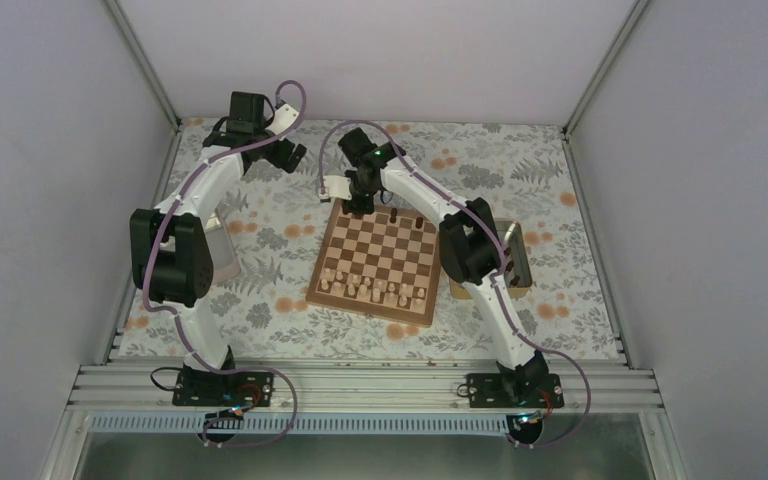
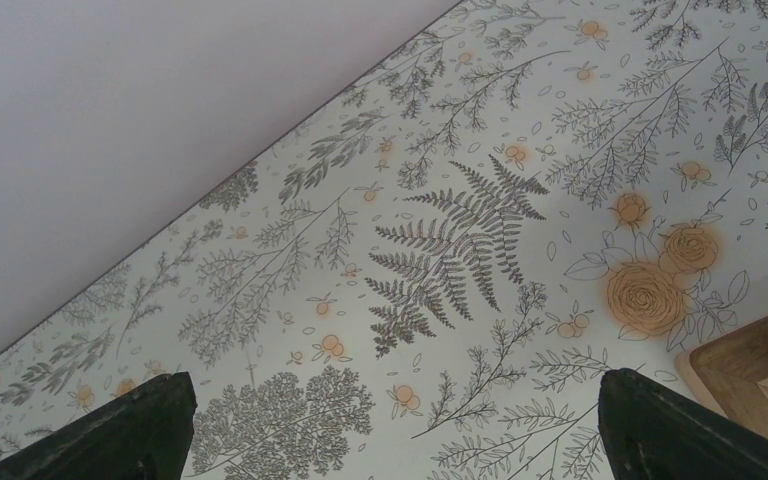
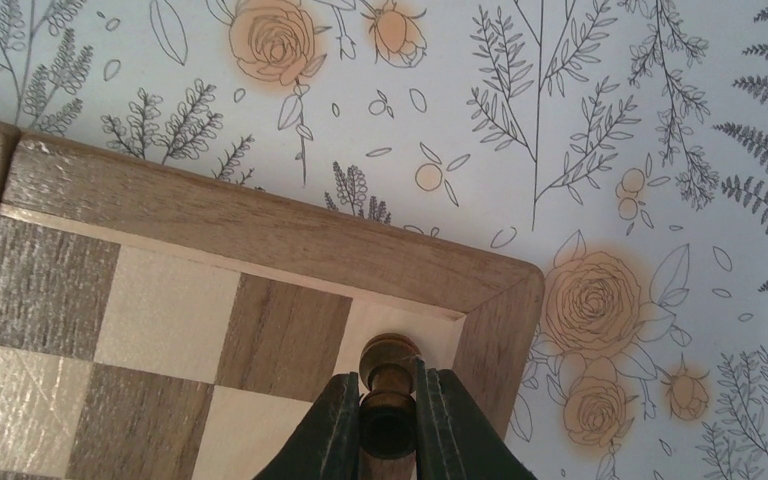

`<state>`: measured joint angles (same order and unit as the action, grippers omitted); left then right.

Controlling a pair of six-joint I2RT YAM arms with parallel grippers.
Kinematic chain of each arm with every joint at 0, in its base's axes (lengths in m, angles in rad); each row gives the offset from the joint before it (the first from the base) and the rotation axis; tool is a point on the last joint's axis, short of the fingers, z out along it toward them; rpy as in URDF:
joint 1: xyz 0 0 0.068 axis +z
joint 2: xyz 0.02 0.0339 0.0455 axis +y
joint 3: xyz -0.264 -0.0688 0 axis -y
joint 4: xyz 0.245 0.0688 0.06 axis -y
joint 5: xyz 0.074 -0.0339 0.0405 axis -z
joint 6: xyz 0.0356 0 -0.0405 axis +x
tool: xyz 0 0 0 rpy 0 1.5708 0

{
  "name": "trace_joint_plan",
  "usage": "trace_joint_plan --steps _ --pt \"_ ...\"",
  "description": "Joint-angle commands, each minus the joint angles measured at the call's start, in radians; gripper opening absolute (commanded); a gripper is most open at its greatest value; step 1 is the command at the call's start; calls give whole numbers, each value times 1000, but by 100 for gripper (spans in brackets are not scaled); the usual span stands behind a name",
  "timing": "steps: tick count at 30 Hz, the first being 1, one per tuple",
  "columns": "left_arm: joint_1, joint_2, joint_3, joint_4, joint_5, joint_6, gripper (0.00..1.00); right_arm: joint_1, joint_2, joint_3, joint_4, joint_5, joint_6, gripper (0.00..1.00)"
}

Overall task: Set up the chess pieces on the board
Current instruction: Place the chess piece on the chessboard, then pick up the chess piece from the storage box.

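Soft, even, fairly bright light in all 3 views; shadows on the tabletop [image 1: 270, 300] are faint. Wrist views are sharp.

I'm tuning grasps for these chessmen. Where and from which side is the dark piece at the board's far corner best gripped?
By its narrow stem under the round head, from straight above. The dark piece is slim and seems upright on the board corner square, so a pinch across the stem should hold it steady. The right gripper is shut on it that way.
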<state>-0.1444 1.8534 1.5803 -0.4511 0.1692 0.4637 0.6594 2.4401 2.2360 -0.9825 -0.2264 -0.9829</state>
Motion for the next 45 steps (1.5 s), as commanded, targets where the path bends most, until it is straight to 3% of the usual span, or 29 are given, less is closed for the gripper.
trace_joint_plan --steps 1,6,12,21,30,37,45 --pt "-6 -11 33 -11 15 1 100 -6 26 26 -12 4 -20 12" --pt "-6 -11 33 -11 15 1 100 -7 23 27 -1 3 -17 15" --pt "-6 -9 32 -11 16 3 100 -10 11 26 18 -1 -12 26" --pt "-7 -6 30 -8 9 4 100 -14 -34 22 47 -2 -2 29" --pt "-7 -13 26 -4 -1 4 100 -98 -229 -15 11 -5 57 33" --pt "-7 -9 25 -3 0 5 100 -394 -577 -380 -67 -91 83 34" --pt "-12 6 34 -8 -1 0 100 -684 -922 -880 -78 -70 25 34"
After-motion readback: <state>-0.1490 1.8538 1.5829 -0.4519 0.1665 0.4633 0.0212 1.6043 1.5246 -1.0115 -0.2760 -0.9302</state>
